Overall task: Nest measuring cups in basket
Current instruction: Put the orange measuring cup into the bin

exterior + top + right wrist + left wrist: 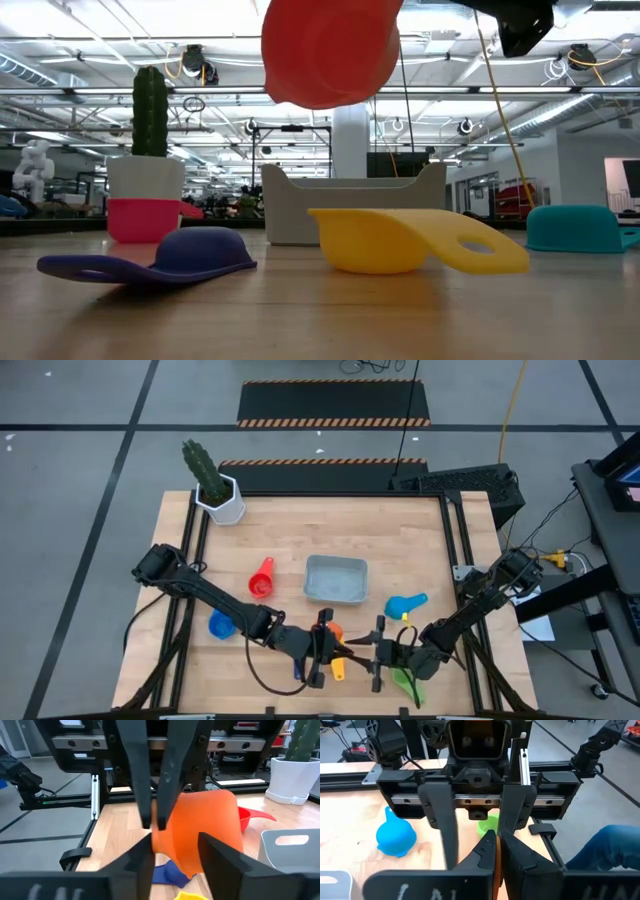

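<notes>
The worktop [420, 550] is pale wood planking framed by dark rails, standing on a grey floor crossed with black lines and hazard-striped mats; the low view looks past it into a wide hall with white pipework and ceiling lights.

The grey-blue basket [336, 579] sits mid-worktop. To its left lies the red cup [261, 580], further left and nearer the blue cup [220, 626], and to its right the light blue cup [405, 604]. A cactus [203, 468] in a white pot [226, 507] stands at the far left corner.

At the near edge the two arms meet. The left gripper [322, 650] is clamped on the orange cup [331, 631], which hangs lifted off the wood. The right gripper [380, 653] faces it with its fingers apart around the same cup. The navy cup [150, 258] and yellow cup [415, 240] lie on the wood below, and the green cup [406, 685] lies near the right gripper
</notes>
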